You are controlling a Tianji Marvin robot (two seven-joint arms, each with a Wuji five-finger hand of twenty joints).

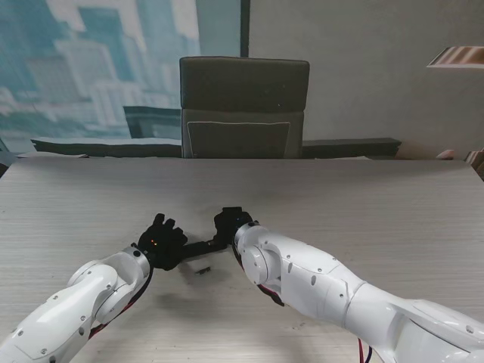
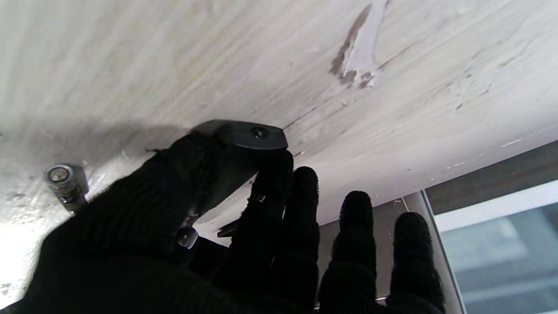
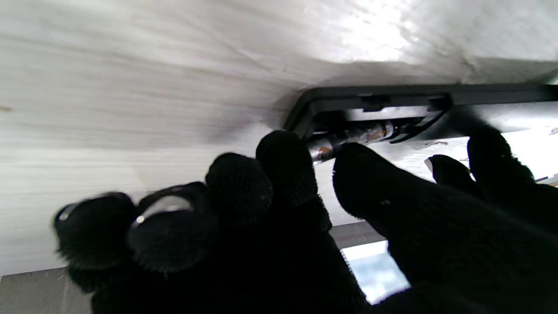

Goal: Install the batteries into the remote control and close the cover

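- Two black-gloved robot hands meet near the middle of a pale wood-grain counter [image 1: 363,204], with wide bare surface stretching out from the fingers on every side; a grey chair [image 1: 243,106] stands beyond the far edge.
- The remote control [image 1: 198,246], a slim matte-black plastic bar, lies on the counter between the two hands; in the right wrist view its battery bay [image 3: 375,117] stands open, a squared dark rim around it.
- Left hand [image 1: 161,240]: knitted thumb and first fingers [image 2: 270,192] closed round one rounded end of the remote [image 2: 244,139], the other two fingers stretched loose past it.
- Right hand [image 1: 231,221]: fingertips [image 3: 285,161] pinched together on a shiny metal battery [image 3: 348,137], its far end already inside the bay.
- A second battery [image 2: 65,183], a small silvery cylinder, lies on the counter just beside the left thumb.
- A small light chipped mark shows in the counter's surface close to the left fingers.
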